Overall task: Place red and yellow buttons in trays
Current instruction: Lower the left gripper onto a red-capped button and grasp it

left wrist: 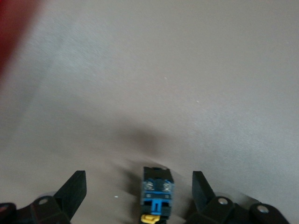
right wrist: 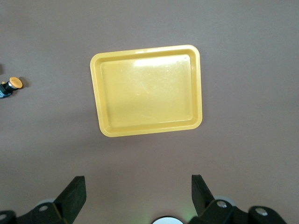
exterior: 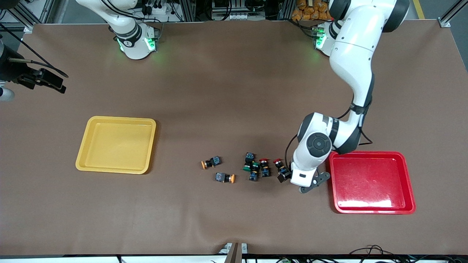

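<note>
Red button [left wrist: 157, 195] on table between wide-open left end effector [left wrist: 139, 196] fingers, ungripped, right end effector [right wrist: 138, 196] open over yellow tray [right wrist: 146, 90]

High front camera looks down across the table [exterior: 234, 91] toward the arm bases. Right wrist camera looks straight down from high above the yellow tray [right wrist: 147, 91], also at nine o'clock in the front view. Left wrist camera sits close above the table.
</note>
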